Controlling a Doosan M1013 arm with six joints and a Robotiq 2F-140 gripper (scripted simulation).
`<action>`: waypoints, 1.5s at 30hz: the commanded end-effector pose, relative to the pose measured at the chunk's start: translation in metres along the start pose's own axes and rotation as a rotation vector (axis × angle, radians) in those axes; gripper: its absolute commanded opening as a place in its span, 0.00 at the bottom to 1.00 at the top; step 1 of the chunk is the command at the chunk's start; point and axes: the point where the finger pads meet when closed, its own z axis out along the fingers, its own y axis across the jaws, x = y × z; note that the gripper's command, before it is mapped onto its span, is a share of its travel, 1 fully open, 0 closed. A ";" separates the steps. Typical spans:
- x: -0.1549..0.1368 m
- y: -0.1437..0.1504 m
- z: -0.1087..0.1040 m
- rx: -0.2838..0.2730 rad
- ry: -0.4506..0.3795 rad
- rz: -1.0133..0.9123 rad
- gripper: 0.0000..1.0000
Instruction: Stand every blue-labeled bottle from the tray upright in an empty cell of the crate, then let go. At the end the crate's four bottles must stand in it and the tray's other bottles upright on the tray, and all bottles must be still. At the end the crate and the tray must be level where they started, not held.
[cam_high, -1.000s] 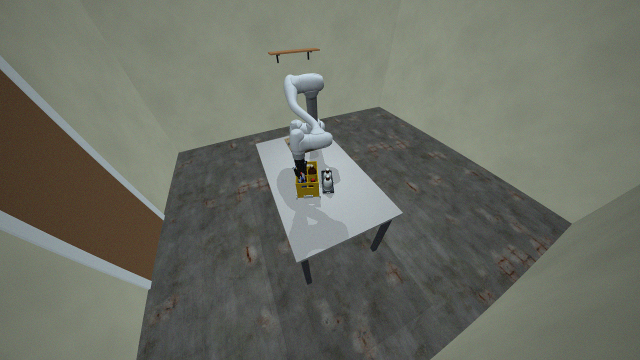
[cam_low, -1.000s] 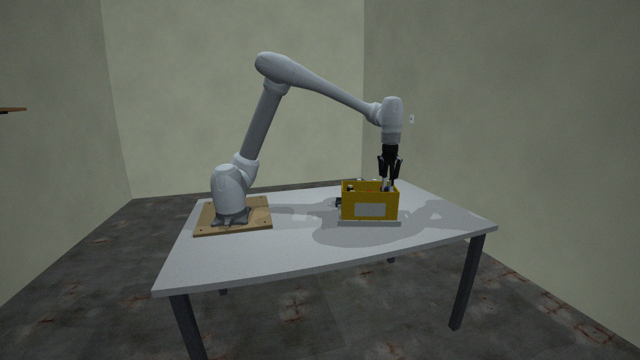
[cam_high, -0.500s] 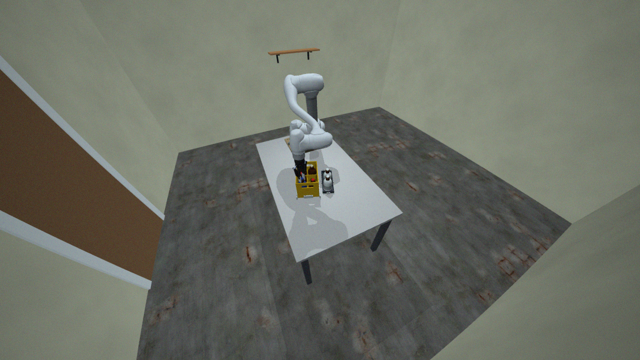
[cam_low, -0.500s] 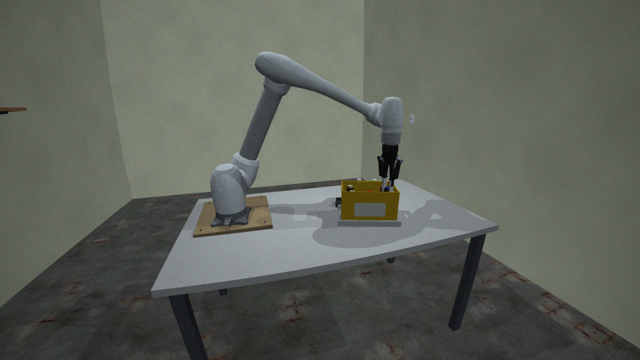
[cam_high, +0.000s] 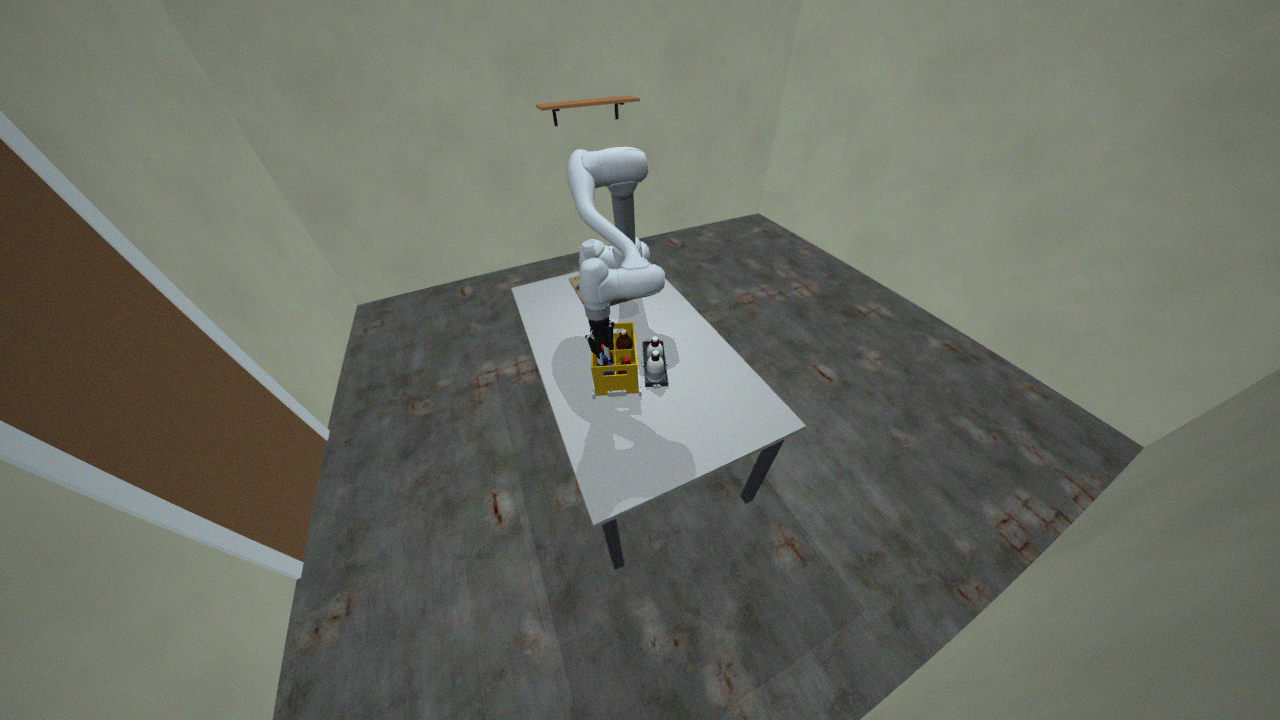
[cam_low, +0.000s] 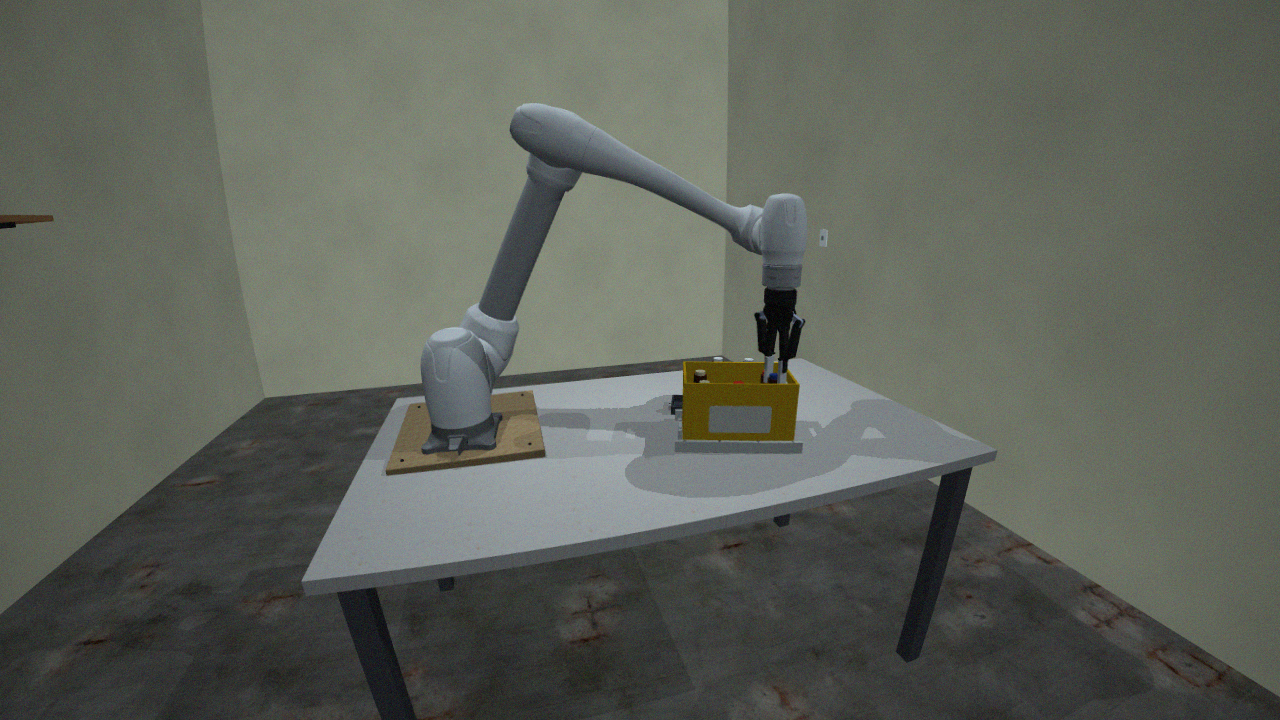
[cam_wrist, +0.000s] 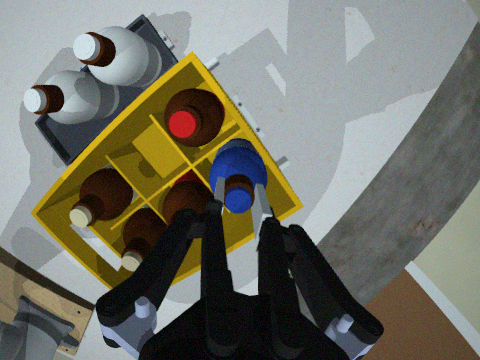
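Note:
My gripper (cam_wrist: 238, 192) (cam_high: 597, 344) (cam_low: 775, 356) is shut on the neck of a blue-labeled bottle (cam_wrist: 238, 168). The bottle is upright and sits low inside a corner cell of the yellow crate (cam_wrist: 150, 140) (cam_high: 615, 379) (cam_low: 739, 386). I cannot tell whether its base rests on the cell floor. A brown bottle with a red cap (cam_wrist: 190, 116) stands in the neighbouring cell. Three more brown bottles fill other cells, and one cell is empty. Two white-labeled bottles (cam_wrist: 120, 55) (cam_wrist: 67, 100) stand upright on the dark tray (cam_wrist: 56, 134) (cam_high: 656, 382) beside the crate.
The crate and tray stand mid-table on the white table (cam_high: 716, 402) (cam_low: 581, 501). The arm's wooden base plate (cam_low: 510, 443) is at the far end of the table. The table edge runs close to the crate in the wrist view.

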 end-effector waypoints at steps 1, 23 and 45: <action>0.000 0.000 0.000 0.000 0.000 0.000 0.00; 0.000 0.000 0.000 0.000 0.000 0.000 0.00; 0.000 0.000 0.005 0.000 0.000 0.000 0.00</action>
